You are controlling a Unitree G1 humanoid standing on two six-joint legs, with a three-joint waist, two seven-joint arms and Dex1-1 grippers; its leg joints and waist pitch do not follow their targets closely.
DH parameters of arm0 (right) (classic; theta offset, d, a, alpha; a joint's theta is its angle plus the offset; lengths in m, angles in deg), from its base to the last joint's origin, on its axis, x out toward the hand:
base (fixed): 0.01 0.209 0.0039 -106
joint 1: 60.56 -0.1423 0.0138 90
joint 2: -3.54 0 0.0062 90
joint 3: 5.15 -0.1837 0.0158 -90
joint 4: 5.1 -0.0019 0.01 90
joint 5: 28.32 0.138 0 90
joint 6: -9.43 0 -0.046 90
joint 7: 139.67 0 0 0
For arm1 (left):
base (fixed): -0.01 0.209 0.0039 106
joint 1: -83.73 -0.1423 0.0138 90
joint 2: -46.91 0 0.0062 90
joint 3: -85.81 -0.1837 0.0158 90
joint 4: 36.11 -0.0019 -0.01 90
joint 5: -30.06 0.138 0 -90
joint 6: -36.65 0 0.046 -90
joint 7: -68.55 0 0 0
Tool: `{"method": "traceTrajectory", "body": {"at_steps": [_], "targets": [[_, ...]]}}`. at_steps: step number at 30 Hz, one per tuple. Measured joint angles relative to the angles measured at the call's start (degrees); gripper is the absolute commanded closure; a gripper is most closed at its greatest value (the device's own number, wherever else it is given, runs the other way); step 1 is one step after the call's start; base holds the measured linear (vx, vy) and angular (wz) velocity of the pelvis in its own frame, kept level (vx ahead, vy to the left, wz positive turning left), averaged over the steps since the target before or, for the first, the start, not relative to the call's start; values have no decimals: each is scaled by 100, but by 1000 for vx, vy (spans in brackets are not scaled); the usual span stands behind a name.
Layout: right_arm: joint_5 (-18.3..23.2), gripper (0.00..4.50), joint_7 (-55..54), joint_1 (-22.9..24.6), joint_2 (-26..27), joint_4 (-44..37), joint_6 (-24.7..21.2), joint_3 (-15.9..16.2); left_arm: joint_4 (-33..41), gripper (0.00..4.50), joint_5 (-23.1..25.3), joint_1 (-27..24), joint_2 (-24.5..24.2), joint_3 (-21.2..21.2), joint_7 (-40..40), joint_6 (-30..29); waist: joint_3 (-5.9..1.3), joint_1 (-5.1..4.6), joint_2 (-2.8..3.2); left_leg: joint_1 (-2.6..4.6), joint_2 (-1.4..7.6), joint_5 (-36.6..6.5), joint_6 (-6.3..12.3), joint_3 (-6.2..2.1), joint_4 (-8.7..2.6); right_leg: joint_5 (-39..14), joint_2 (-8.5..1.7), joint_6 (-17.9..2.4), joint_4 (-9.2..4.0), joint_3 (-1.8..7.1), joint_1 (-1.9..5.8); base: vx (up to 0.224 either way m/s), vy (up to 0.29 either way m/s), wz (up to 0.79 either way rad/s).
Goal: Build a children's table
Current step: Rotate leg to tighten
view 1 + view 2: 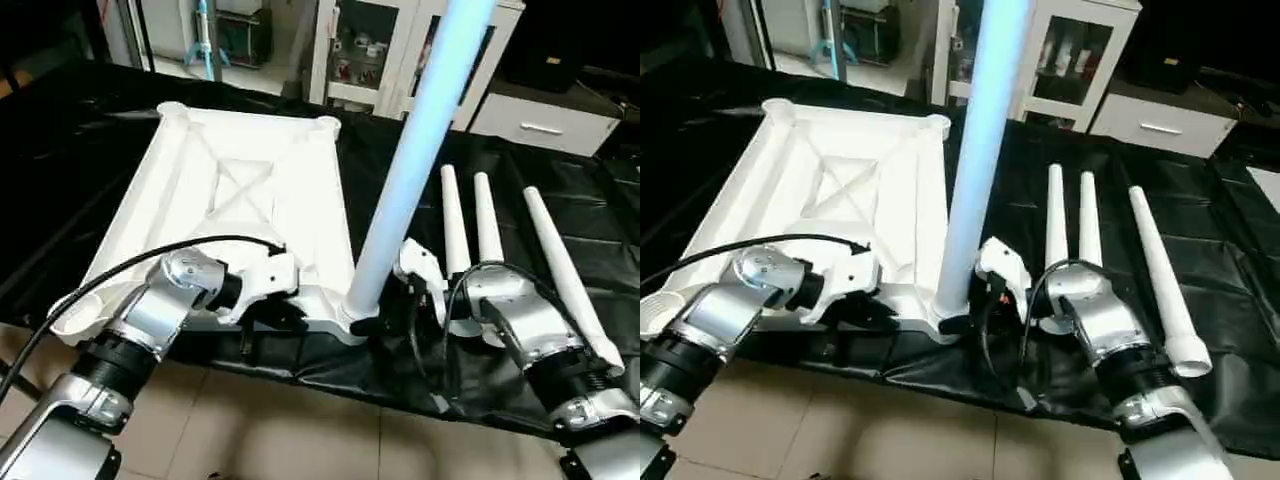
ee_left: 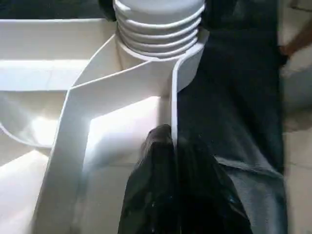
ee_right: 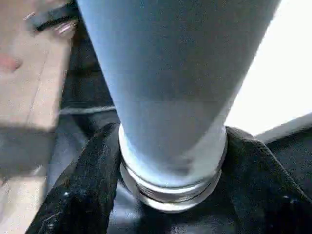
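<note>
The children's table top [image 1: 240,190] lies upside down on the black cloth, its X-ribbed underside facing up. One white leg [image 1: 410,160] stands upright in the near right corner socket [image 1: 352,312]. My right gripper [image 3: 171,134] holds this leg at its base, a black finger [image 3: 92,165] pressed on each side just above the threaded end. My left gripper [image 2: 173,139] is shut on the top's near rim wall [image 2: 170,97], a short way left of that corner. Three more legs [image 1: 488,225] lie side by side on the cloth to the right.
The black-cloth work table's near edge [image 1: 330,380] runs just below both grippers, with tiled floor [image 1: 300,430] beyond it. White cabinets [image 1: 370,50] stand behind the table. A black cable [image 1: 150,255] loops over my left forearm.
</note>
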Motion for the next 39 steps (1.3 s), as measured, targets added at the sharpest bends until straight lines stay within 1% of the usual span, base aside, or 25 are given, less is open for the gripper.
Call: {"method": "traceTrajectory", "body": {"at_steps": [3, 5, 8, 11, 12, 16, 20, 22, 26, 27, 28, 29, 31, 32, 33, 34, 36, 39], "targets": [[-7, 181, -860, -64, 294, 282, -118, -261, -242, 450, 146, 129, 330, 100, 611, -224, -1, -75, -4, 13, -1, 3, -5, -22, 8, -10, -1, 18, -6, 2, 6, 0, 0, 0], [-22, 181, -1473, -159, 514, 485, -193, -450, -478, 450, 208, 277, 593, 183, 1060, -460, -1, -107, -4, 23, -3, 4, -8, -24, 10, -11, -1, 20, -5, 3, 9, 0, 0, 0], [-119, 181, -2594, -356, 907, 807, -208, -710, -877, 450, 258, 530, 1043, 326, 1856, -852, 1, -128, 1, 31, -5, 5, -8, -34, 8, -12, -1, 22, -11, -2, 2, 0, 0, 0], [-205, 182, -3834, -633, 1345, 1270, -25, -980, -1329, 450, 312, 788, 1483, 496, 2679, -990, 7, -136, 12, 21, -8, 7, -11, -37, 7, -12, -1, 23, -13, -1, -20, 0, 0, 0], [-226, 182, -4363, -723, 1534, 1489, 140, -1080, -1536, 450, 328, 898, 1651, 553, 2990, -1010, 6, -134, 22, 18, -9, 7, -12, -37, 7, -11, -2, 23, -14, -1, -23, 0, 0, 0], [-314, 182, -5033, -846, 1770, 1769, 445, -1146, -1712, 450, 325, 997, 1812, 649, 3297, -1012, -3, -112, 48, 16, -11, 7, -12, -31, 4, 2, -2, 25, -10, 2, -20, 0, 0, 0], [-371, 182, -5172, -979, 1837, 2002, 663, -1194, -1750, 450, 323, 1062, 1828, 703, 3349, -1034, -3, -87, 48, 4, -9, 7, -12, -16, -22, 24, -2, -3, -10, -5, -26, 0, 0, 0], [-372, 182, -5171, -1027, 1858, 2090, 762, -1248, -1752, 450, 324, 1079, 1825, 712, 3359, -1034, -3, -77, 48, -15, -8, 7, -12, -14, -30, 15, -1, 12, -11, -6, -28, 0, 0, 0], [-358, 182, -5169, -1049, 1885, 2181, 886, -1311, -1753, 450, 322, 1089, 1817, 712, 3361, -1034, -2, -64, 49, -13, -8, 7, -12, -12, -29, 11, -1, 16, -14, -5, -30, 0, 0, 0], [-302, 126, -5108, -1048, 1885, 2181, 880, -1362, -1753, 450, 322, 1088, 1815, 712, 3361, -1033, -1, -65, 49, -13, -8, 7, -12, -12, -28, 12, -1, 16, -14, -5, -30, 0, 0, 0], [-281, 112, -5061, -1047, 1885, 2182, 879, -1398, -1753, 450, 322, 1089, 1812, 712, 3361, -1031, 0, -64, 51, -12, -8, 7, -12, -12, -28, 12, -1, 16, -14, -5, -31, 0, 0, 0], [-279, 112, -4985, -1040, 1890, 2181, 883, -1402, -1756, 450, 323, 1088, 1791, 713, 3380, -1024, 0, -73, 52, -12, -7, 7, -12, -12, -29, 12, -1, 16, -13, -5, -30, 0, 0, 0], [-204, 91, -4479, -976, 1979, 2154, 892, -1374, -1839, 450, 379, 1107, 1650, 793, 3634, -916, 8, -170, 39, -11, -4, 6, -13, -22, -29, 18, 9, 11, -13, -7, -33, 0, 0, 0], [-182, 91, -4230, -931, 2080, 2148, 900, -1312, -1858, 450, 408, 1115, 1609, 852, 3716, -892, 12, -205, 33, -16, -4, 6, -14, -34, -29, 20, 9, 16, -16, -18, -44, 0, 0, 0], [-139, 68, -4131, -875, 2163, 2125, 942, -1288, -1861, 450, 429, 1120, 1597, 884, 3755, -873, 16, -211, 40, -28, -4, 6, -15, -43, -28, 26, 8, 9, -16, -27, -52, 0, 0, 0], [-141, 68, -4056, -839, 2095, 2021, 946, -1246, -1860, 450, 429, 1121, 1589, 872, 3732, -828, 19, -188, 45, -21, -4, 7, -15, -39, -29, 28, 6, 5, -16, -28, -56, 0, 0, 0], [-139, 58, -3821, -738, 1909, 1629, 894, -1147, -1858, 450, 435, 1129, 1586, 795, 3628, -696, 24, -109, 53, -28, -4, 7, -14, -28, -30, 29, 5, 3, -16, -25, -76, 0, 0, 0], [-120, 58, -3548, -423, 1730, 950, 792, -981, -1935, 450, 462, 1148, 1557, 696, 3501, -443, 29, -54, 64, -36, -4, 7, -13, -24, -35, 28, 5, 3, -17, -25, -89, 0, 0, 0]]}}
